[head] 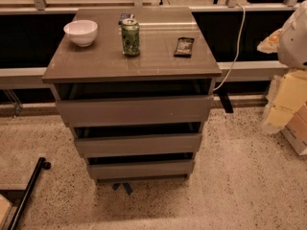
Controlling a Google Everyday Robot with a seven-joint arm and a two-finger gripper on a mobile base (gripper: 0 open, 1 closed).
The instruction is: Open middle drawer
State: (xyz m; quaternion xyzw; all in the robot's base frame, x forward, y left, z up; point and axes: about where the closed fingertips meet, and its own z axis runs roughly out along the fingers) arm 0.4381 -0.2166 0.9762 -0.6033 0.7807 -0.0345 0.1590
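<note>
A grey-brown cabinet (132, 56) stands in the middle of the camera view with three flat handleless drawer fronts stacked one under another. The middle drawer (138, 144) is the mid-sized front, between the tallest, widest top front (134, 110) and the shortest, narrowest bottom front (141, 168). A dark gap shows above each front. I cannot tell whether the middle drawer is pulled out at all. My gripper is in view. A white rounded shape (293, 35) at the right edge may be part of my arm.
On the cabinet top stand a white bowl (81, 32), a green can (130, 37) and a dark flat packet (184, 46). A white cable (234, 56) hangs at the right. A pale box sits right; a black wheeled bar (29, 190) lies lower left.
</note>
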